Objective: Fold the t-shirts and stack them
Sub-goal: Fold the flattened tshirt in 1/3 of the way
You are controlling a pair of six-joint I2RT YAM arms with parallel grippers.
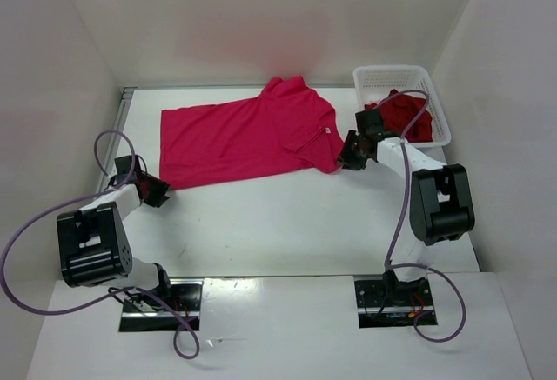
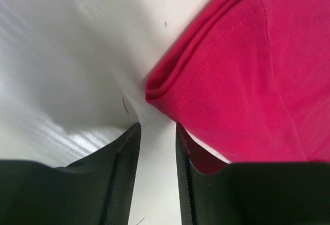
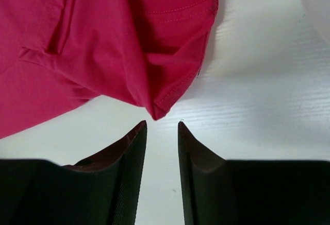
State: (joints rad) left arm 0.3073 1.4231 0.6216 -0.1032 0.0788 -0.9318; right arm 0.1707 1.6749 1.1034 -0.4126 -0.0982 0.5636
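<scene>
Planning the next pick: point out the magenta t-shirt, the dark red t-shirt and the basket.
magenta t-shirt (image 1: 244, 141), top view, middle of its spread body.
dark red t-shirt (image 1: 400, 117), top view, the bunched cloth inside the basket.
basket (image 1: 392, 74), top view, its far mesh wall.

No legible text, labels, numbers, magenta t-shirt (image 1: 235, 141) plain – unmarked
</scene>
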